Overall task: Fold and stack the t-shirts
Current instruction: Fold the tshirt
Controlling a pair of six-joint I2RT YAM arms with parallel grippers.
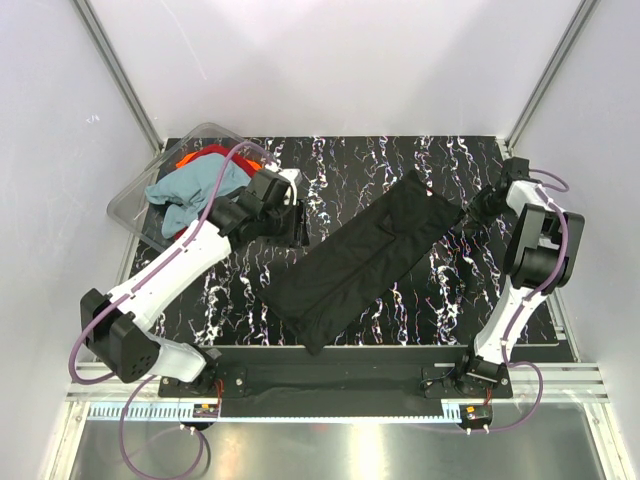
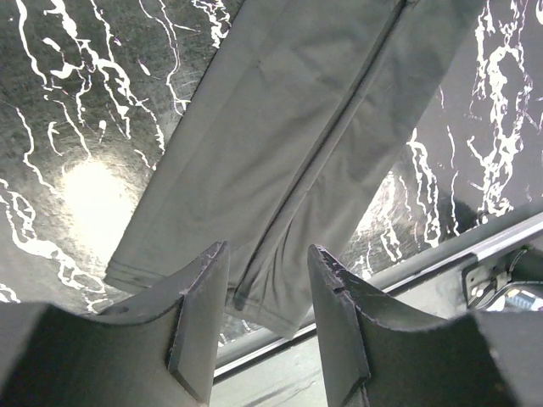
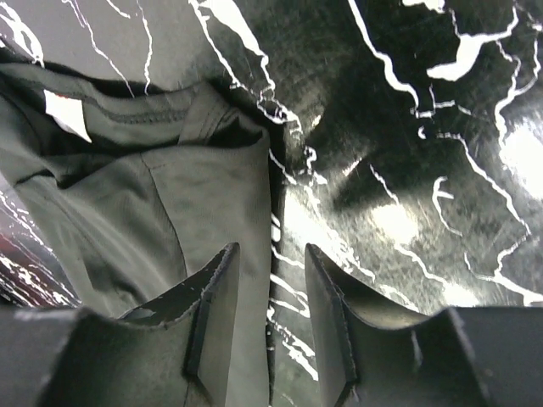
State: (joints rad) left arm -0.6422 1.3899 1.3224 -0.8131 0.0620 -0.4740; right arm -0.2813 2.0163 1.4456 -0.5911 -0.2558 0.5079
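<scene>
Black and folded into a long narrow band, the plain cloth t-shirt (image 1: pixel 370 265) is lying slantwise across the middle of the dark marbled table with white veins (image 1: pixel 400 160), one end pointing at the near edge, the other at the far right. The left gripper (image 1: pixel 297 222) is hanging just beside the band's left long edge; seen from its wrist, the left gripper (image 2: pixel 267 254) is holding its fingers apart with nothing between them, and the near end of the shirt (image 2: pixel 280 170) is showing through the gap. The right gripper (image 1: pixel 470 215) is sitting at the shirt's far right end, its jaws spread and empty too; from its own camera (image 3: pixel 267 254) the collar end with a white label (image 3: pixel 64 114) is lying to the left, the cloth's edge (image 3: pixel 195 195) is running between the fingers, and bare table is showing in the gap. I cannot tell whether either fingertip is touching cloth. The dusty teal-blue t-shirt (image 1: pixel 195 190) and the red-orange t-shirt (image 1: pixel 195 157) are sitting bunched in the clear plastic tub (image 1: pixel 135 200) at the far left corner, well apart from the black one.
</scene>
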